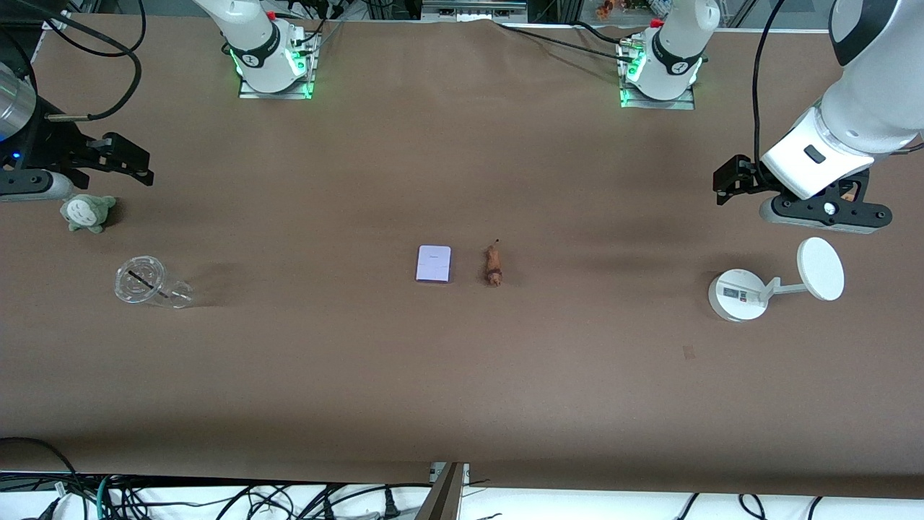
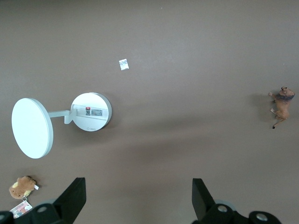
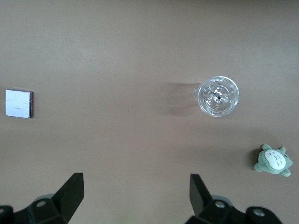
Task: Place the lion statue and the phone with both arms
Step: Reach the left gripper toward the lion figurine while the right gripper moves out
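Observation:
The phone (image 1: 434, 263), a pale lavender slab, lies flat at the table's middle; it also shows in the right wrist view (image 3: 18, 103). The lion statue (image 1: 494, 265), a tiny orange-brown figurine, lies beside it toward the left arm's end; it also shows in the left wrist view (image 2: 281, 106). My left gripper (image 1: 730, 182) hangs open and empty over bare table at the left arm's end, above the white stand; in its own view (image 2: 138, 198) the jaws are wide apart. My right gripper (image 1: 128, 162) hangs open and empty at the right arm's end, by the grey-green plush; it shows in its own view (image 3: 136, 196).
A white round-based stand with a disc (image 1: 776, 283) sits at the left arm's end. A clear plastic cup (image 1: 148, 283) and a grey-green plush (image 1: 86, 212) sit at the right arm's end. A brown plush with a card tag (image 2: 22, 187) shows in the left wrist view.

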Motion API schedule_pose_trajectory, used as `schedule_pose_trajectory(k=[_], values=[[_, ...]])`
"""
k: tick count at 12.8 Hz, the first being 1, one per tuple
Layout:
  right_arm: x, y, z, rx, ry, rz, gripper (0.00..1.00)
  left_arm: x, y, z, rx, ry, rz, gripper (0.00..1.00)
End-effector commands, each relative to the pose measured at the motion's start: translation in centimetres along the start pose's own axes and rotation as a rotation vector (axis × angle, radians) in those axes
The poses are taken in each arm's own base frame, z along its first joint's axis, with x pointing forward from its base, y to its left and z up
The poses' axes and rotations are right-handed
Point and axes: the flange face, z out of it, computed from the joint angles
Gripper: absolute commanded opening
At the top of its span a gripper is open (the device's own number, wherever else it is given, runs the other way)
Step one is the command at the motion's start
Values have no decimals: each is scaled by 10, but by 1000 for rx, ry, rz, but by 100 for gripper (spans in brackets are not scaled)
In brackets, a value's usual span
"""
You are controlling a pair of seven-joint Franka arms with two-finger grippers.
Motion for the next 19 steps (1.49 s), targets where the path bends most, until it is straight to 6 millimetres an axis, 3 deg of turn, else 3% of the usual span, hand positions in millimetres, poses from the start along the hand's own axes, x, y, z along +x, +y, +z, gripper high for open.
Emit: schedule_pose_trajectory(k=[1,5,7,12,14,17,19], values=[[-1,-5,-2,-13,2,-5,100,-1,0,-10,11,7,10,100],[0,0,-2,-12,5,-16,100,1,8,-5,-1,-3,20,100],[0,-1,-1,-8,3,-16,100,7,25,10,-8,-28,47,100],[5,-12,13,-5,-30,-28,100,32,129,89,-11,-115,99,100],[6,-33,14,-13,-27,-44,100,36,176,114,-14,-101,51,100],[11,-71,31,-9,-48,11,100,46,240,167,-43,-66,-4,100],[17,-109,46,-11,-45,63,100,50,274,206,-69,-40,-35,100]])
